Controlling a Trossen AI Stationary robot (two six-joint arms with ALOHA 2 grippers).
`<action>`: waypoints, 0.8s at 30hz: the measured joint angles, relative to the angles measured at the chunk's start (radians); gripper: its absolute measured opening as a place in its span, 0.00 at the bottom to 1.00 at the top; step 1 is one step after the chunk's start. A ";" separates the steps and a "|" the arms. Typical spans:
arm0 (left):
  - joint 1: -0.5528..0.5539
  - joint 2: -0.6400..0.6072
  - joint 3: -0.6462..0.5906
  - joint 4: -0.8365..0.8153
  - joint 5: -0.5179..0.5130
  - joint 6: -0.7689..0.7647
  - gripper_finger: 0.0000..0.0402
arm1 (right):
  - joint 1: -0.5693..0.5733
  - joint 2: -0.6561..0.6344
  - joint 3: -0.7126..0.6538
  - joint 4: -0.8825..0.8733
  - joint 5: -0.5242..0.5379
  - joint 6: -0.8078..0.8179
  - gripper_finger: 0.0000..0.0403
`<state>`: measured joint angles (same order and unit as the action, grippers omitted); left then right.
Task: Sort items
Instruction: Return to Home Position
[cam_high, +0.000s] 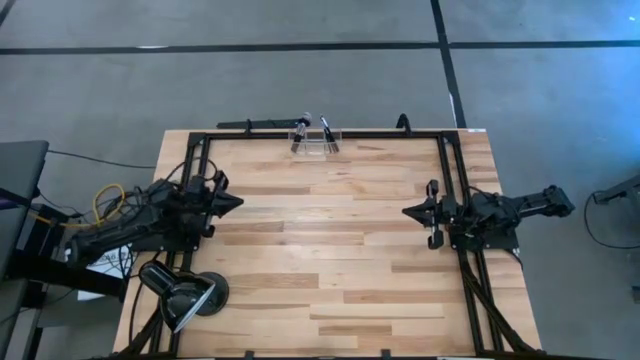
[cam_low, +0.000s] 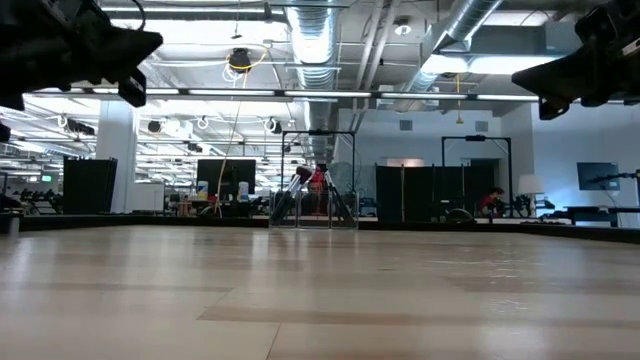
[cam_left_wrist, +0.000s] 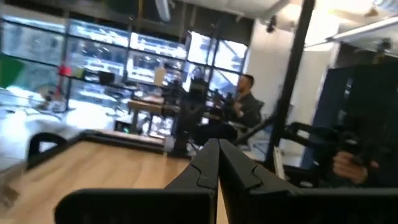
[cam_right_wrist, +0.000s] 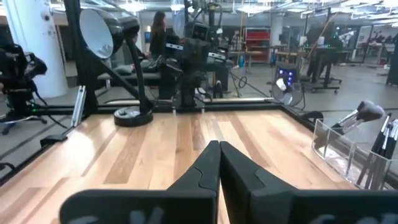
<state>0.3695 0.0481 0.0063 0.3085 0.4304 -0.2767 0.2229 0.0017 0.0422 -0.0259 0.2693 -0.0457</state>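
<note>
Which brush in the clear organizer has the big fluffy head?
The powder brush leaning in the transparent organizer's left section in the high view; the slim dark brushes in the right section have small tips.

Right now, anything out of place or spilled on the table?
Nothing stands out. The brushes lean inside the transparent organizer at the far edge of the table, none lying loose. The left gripper and right gripper are shut, each at its own side. The desk lamp stands on its base at the left.
</note>
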 joint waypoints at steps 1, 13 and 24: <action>0.000 -0.025 0.000 -0.022 -0.017 -0.001 0.01 | -0.001 0.000 0.000 -0.002 0.011 0.000 0.00; -0.176 -0.048 0.000 -0.151 -0.269 0.087 0.01 | -0.002 0.000 -0.002 -0.012 0.055 0.020 0.00; -0.213 -0.048 0.000 -0.150 -0.256 0.137 0.01 | -0.001 0.000 -0.002 -0.015 0.050 0.032 0.00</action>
<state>0.1561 0.0002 0.0067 0.1581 0.1744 -0.1399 0.2218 0.0017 0.0402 -0.0409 0.3191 -0.0142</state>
